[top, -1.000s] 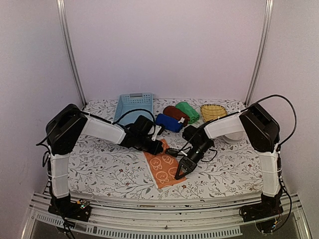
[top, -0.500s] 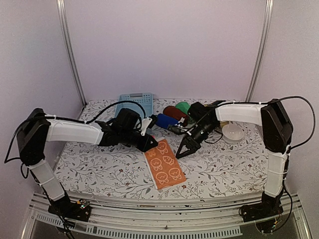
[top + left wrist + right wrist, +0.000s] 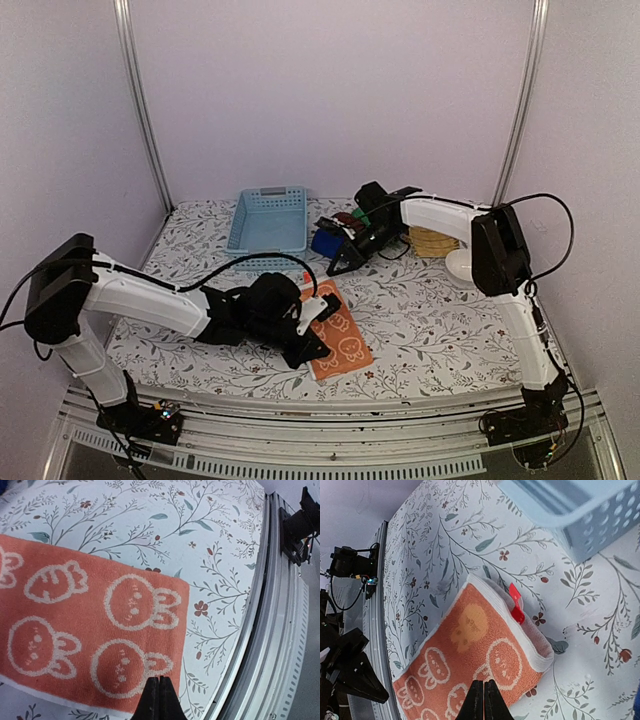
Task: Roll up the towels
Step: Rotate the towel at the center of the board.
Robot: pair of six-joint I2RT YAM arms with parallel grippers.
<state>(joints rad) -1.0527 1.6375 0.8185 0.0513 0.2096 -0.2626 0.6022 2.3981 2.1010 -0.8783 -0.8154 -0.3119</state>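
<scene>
Towel first, from above: we see the orange towel (image 3: 338, 335) lying flat, the left gripper (image 3: 316, 350) at its left edge, the right gripper (image 3: 337, 266) just at its far edge by the dark blue towel (image 3: 325, 243).

At the left wrist, clenched fingers (image 3: 152, 700) sit over the orange towel (image 3: 90, 630), near its corner.

At the right wrist, clenched fingers (image 3: 477, 700) hang over the orange towel (image 3: 470, 650), with the basket (image 3: 580, 510) beyond it.
</scene>
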